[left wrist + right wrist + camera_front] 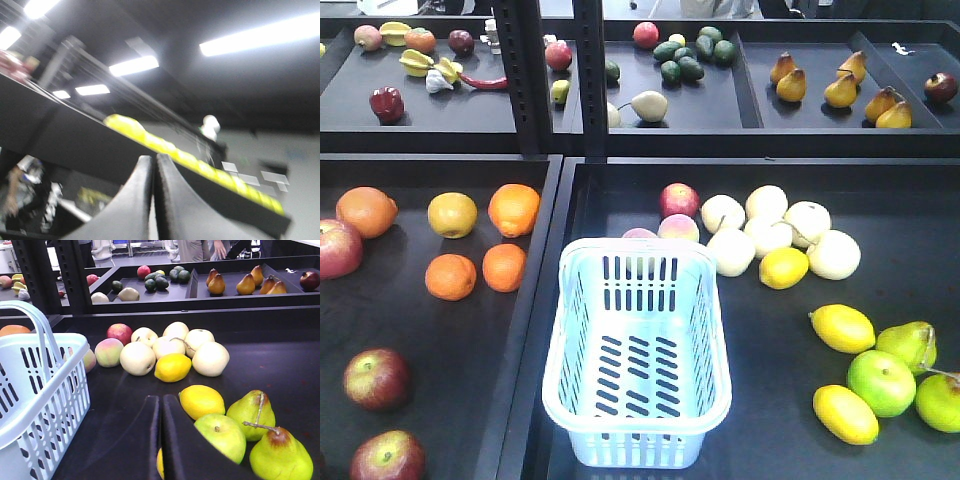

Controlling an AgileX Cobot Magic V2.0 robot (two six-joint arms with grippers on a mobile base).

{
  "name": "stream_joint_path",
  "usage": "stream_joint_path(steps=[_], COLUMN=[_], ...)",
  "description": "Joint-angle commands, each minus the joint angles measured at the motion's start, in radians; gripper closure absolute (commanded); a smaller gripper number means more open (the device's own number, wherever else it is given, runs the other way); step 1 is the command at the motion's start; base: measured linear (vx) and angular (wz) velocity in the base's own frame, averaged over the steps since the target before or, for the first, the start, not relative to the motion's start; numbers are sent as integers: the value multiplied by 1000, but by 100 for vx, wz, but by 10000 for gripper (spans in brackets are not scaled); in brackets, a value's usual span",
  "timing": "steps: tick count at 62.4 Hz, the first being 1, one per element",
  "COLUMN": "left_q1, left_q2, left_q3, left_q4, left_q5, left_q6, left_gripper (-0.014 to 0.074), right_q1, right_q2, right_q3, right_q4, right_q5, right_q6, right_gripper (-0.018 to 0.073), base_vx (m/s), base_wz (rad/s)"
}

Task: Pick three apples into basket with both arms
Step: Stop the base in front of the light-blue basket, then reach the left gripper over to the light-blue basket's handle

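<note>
Black trays [910, 215] | basket [640, 300] on one | strip lights [133, 65] overhead | left tool [154, 197], right tool [160, 437] clenched

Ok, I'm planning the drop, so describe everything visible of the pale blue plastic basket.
The pale blue-white plastic basket is rectangular, with slotted walls and floor and a thick rim. It stands upright and empty on the right-hand black tray, near its left edge. Its swing handle is raised. Two pinkish fruits lie close behind its far wall; contact unclear.

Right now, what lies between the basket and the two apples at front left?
Front view: only bare tray floor and the raised tray divider beside the basket; no fruit.
</note>
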State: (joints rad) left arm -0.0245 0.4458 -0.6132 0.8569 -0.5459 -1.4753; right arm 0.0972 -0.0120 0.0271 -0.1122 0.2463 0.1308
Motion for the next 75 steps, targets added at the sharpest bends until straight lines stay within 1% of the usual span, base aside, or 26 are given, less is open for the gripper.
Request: stream_joint_path(steps=[1,9,14,16,21,24,31,34,38,40,41,46,55,65,69,75], left_q1=[3,3,3,3,3,3,2,2,0,-7,-11,-30,-89,-148,-167,-188], left_q2=[167,341,443,475,560,611,721,766,822,853,865,932,1050,1168,1204,1247], left_q3=[-112,-270,-362,-402,-488,-540,-651,-689,-734,-753,-762,-792,-827,-837,-837,-837], left_q4=[198,402,511,542,623,673,762,805,870,914,924,922,922,922,922,922], left_q5=[-152,-240,-273,-280,-304,-328,-362,-376,-403,-411,-413,-428,-435,-435,-427,-423], left_q6=[-116,-174,-175,-178,-198,-226,-285,-314,-361,-373,-374,-358,-269,-97,-46,4], left_gripper=[601,575,532,507,404,323,118,50,-8,-22,-27,-24,18,42,42,42], right_q1=[1,1,1,1,1,1,1,1,1,1,1,1,1,1,1,1], right_q2=[-12,-12,-12,-12,-12,-12,-12,-12,-12,-12,-12,-12,-12,-12,-12,-12], right_q3=[14,14,14,14,14,14,14,14,14,14,14,14,14,14,14,14], right_q4=[-12,-12,-12,-12,-12,-12,-12,-12,-12,-12,-12,-12,-12,-12,-12,-12], right_q5=[-73,-73,-73,-73,-73,-73,-73,-73,-73,-73,-73,-73,-73,-73,-73,-73], right_q6=[-8,-8,-8,-8,-8,-8,-8,-8,-8,-8,-8,-8,-8,-8,-8,-8], right_gripper=[564,564,564,564,564,564,564,564,564,564,564,564,564,564,564,564], base_vx=[0,0,0,0,0,0,0,0,0,0,0,0,0,0,0,0], base_wz=[0,0,0,0,0,0,0,0,0,0,0,0,0,0,0,0])
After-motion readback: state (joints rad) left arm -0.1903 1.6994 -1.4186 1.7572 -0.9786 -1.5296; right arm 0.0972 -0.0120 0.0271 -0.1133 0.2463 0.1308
